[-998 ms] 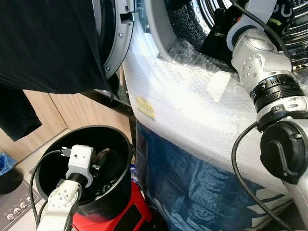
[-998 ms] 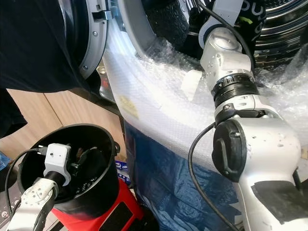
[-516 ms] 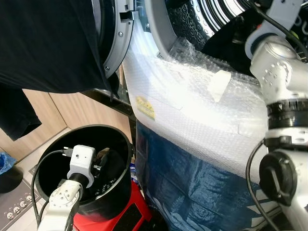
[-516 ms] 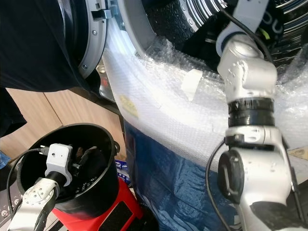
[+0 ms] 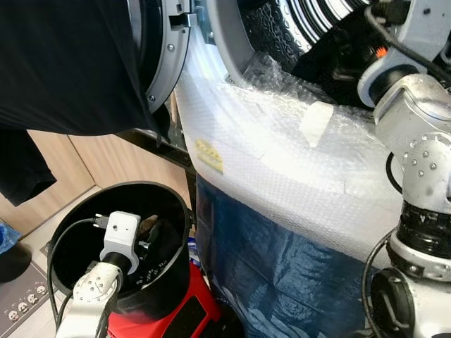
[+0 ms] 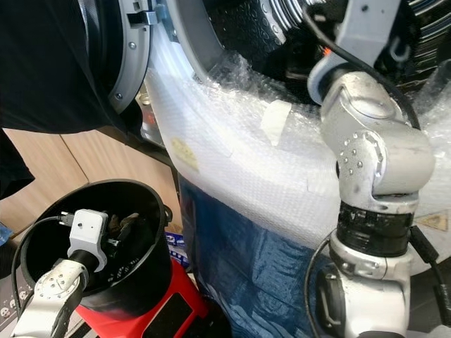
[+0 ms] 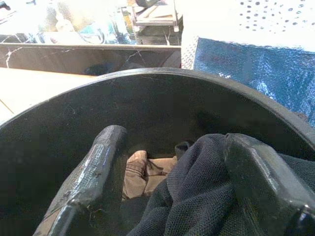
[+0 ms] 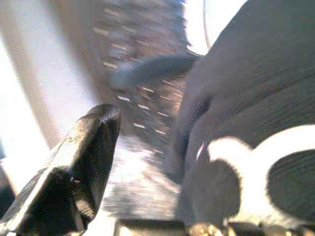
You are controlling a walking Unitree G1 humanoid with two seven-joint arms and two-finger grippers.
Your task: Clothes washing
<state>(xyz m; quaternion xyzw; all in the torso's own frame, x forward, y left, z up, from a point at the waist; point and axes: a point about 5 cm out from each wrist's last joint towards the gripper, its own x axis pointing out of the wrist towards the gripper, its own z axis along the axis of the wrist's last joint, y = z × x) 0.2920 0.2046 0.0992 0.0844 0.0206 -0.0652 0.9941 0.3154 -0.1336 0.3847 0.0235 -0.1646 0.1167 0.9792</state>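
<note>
A black bucket (image 5: 84, 204) stands on the floor at the lower left, and my left gripper (image 7: 179, 172) hangs inside it. Its fingers (image 7: 98, 167) are open, one on each side of a dark mesh garment (image 7: 197, 201) that lies over a beige cloth (image 7: 140, 169). My right arm (image 5: 423, 141) reaches up into the washing machine drum (image 5: 296, 28). There my right gripper (image 8: 162, 162) is close against a dark garment with a white print (image 8: 256, 88), in a blurred view. A dark garment (image 5: 331, 60) also lies at the drum's mouth.
The washer door (image 5: 165, 63) stands open at the upper left, with a black garment (image 5: 63, 63) draped over it. Bubble wrap (image 5: 282, 155) covers the machine's front above a blue tarp (image 5: 268, 267). The bucket sits on a red base (image 5: 183, 317). Wooden panels lie behind.
My right arm has swung to the right, deeper into the drum. The left gripper has stayed still in the bucket.
</note>
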